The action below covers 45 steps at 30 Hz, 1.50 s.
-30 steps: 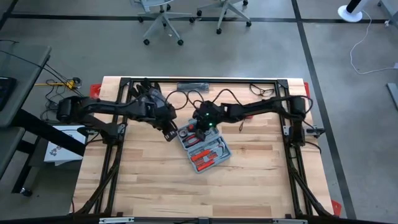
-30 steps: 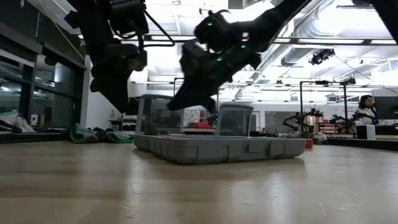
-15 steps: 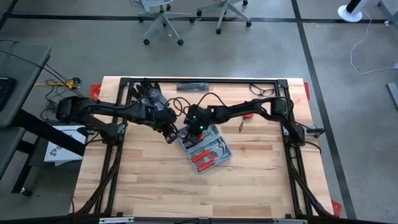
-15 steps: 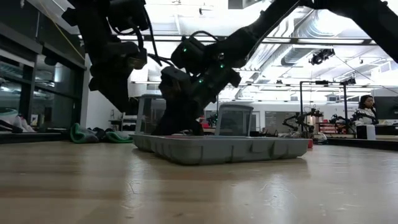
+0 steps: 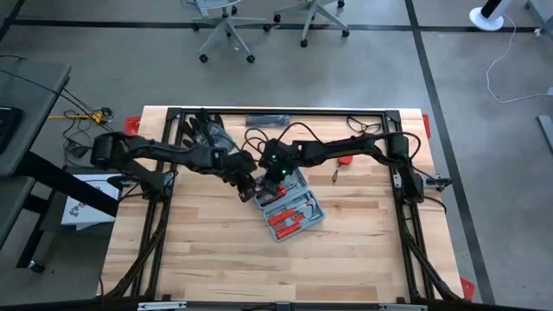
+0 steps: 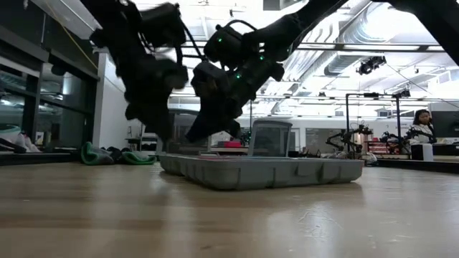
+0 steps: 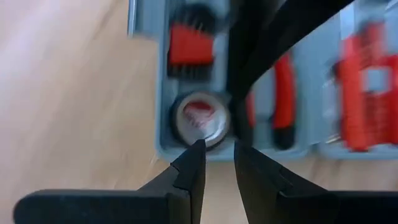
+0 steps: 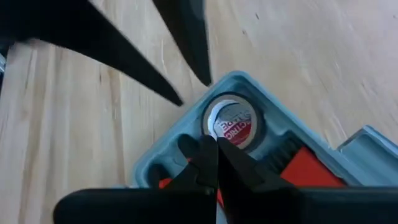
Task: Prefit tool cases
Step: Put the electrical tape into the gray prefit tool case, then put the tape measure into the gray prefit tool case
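Open tool case (image 5: 288, 205) near the middle of the wooden table (image 5: 216, 259), both grippers at its far corner.

The blue-grey tray holds red-handled tools and a round roll of electrical tape. Left gripper (image 7: 219, 163) stands slightly parted; right gripper (image 8: 214, 163) is pressed together above the roll of tape. Motion blur smears the tools farther along the tray.

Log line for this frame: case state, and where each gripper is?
tool case: open, tools inside | left gripper: narrowly open, at case corner by round tape | right gripper: shut, over tape
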Available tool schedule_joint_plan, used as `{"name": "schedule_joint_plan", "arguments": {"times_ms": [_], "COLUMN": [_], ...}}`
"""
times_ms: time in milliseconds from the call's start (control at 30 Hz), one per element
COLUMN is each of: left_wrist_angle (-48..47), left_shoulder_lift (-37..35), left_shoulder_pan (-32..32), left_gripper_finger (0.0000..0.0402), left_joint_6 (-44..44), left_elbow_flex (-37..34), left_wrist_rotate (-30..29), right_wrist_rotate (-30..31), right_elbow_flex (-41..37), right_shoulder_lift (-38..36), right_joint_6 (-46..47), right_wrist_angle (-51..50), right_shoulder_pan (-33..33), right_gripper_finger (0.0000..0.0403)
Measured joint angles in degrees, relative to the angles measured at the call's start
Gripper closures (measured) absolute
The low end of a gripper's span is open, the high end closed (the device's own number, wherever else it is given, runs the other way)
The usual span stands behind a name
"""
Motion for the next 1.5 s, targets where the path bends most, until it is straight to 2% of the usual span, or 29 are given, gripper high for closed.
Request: {"name": "schedule_joint_plan", "arguments": {"times_ms": [100, 233, 367, 667, 800, 967, 1133, 1333, 1500], "left_wrist_angle": [1.14, 4.05, 4.73, 3.52, 2.17, 5.26, 7.11, 7.43, 7.39], "left_shoulder_lift": [4.12, 9.35, 10.63, 2.86, -0.30, -2.98, -3.54, -3.25, -3.27], "left_shoulder_pan": [0.04, 0.58, 1.15, 2.03, 1.83, 1.81, 1.79, 1.95, 2.41], "left_gripper_finger": [0.0337, 0.0349, 0.0355, 0.0355, 0.0355, 0.0355, 0.0355, 0.0355, 0.0355], "left_joint_6": [1.84, 3.05, 3.31, 2.37, 2.19, 0.96, 0.18, 1.29, 2.25], "left_elbow_flex": [0.00, 0.26, 0.00, -0.44, -0.66, -2.27, -3.61, -3.63, -3.63], "left_wrist_rotate": [0.19, 1.91, 3.98, 2.46, 2.40, 2.40, 2.35, 1.73, 1.43], "right_wrist_rotate": [0.06, -1.11, -2.53, -0.91, 3.14, 3.11, 4.62, 12.18, 17.41], "right_elbow_flex": [0.00, -0.07, -1.71, -2.11, -2.08, -3.38, -14.81, -31.60, -41.46], "right_shoulder_lift": [1.34, 4.61, 4.95, -0.06, -4.08, -9.91, -19.92, -33.01, -39.55], "right_joint_6": [-1.07, 1.95, 1.91, 0.45, -3.82, -9.12, -5.42, 10.24, 24.24], "right_wrist_angle": [0.95, 2.05, 3.03, -1.08, -8.76, -16.55, -15.27, -15.12, -14.44], "right_shoulder_pan": [0.00, -0.74, -1.47, -1.75, -1.93, -4.19, -8.50, -14.23, -15.80], "right_gripper_finger": [0.0403, 0.0403, 0.0403, 0.0403, 0.0403, 0.0403, 0.0403, 0.0394, 0.0367]}}
